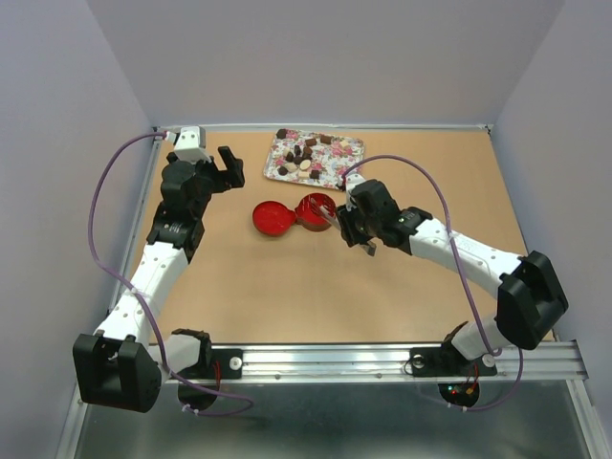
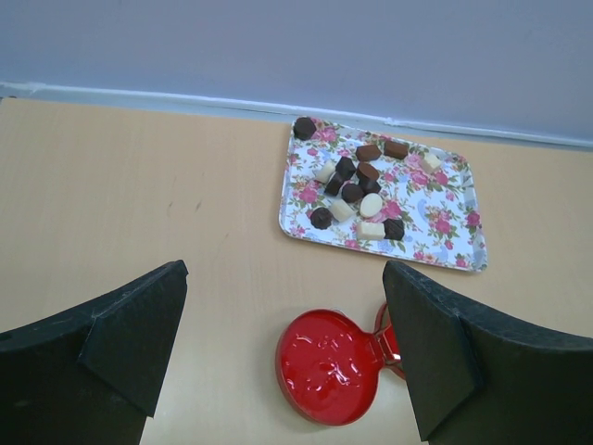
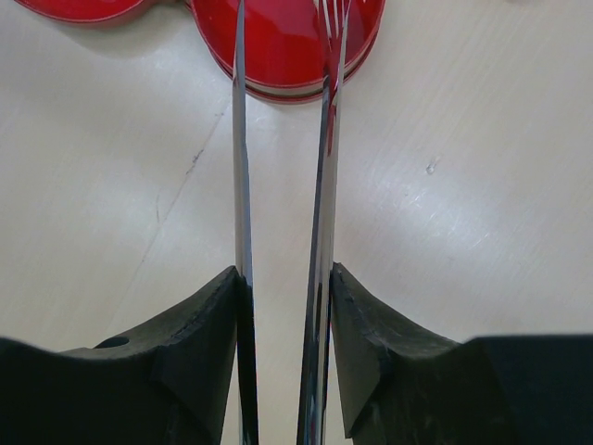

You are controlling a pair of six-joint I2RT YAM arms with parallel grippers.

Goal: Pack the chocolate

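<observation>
The chocolate (image 1: pixel 304 158) is several small dark, brown and cream pieces lying on the pink-flowered tray (image 1: pixel 335 175); it also shows in the left wrist view (image 2: pixel 357 190). The round red tin (image 1: pixel 316 210) stands open with its lid (image 1: pixel 271 218) beside it on the left. My right gripper (image 1: pixel 346 229) is shut on the metal tongs (image 3: pixel 239 139), whose tips reach over the tin (image 3: pixel 278 46); nothing shows between the tips. In the right wrist view the right gripper (image 3: pixel 284 278) presses both blades. My left gripper (image 1: pixel 229 167) is open and empty, left of the tray, above the lid (image 2: pixel 329 366).
The flowered tray (image 2: pixel 454 232) lies at the back middle of the tan table, near the back wall. The grey walls enclose the table on three sides. A purple cable loops over each arm.
</observation>
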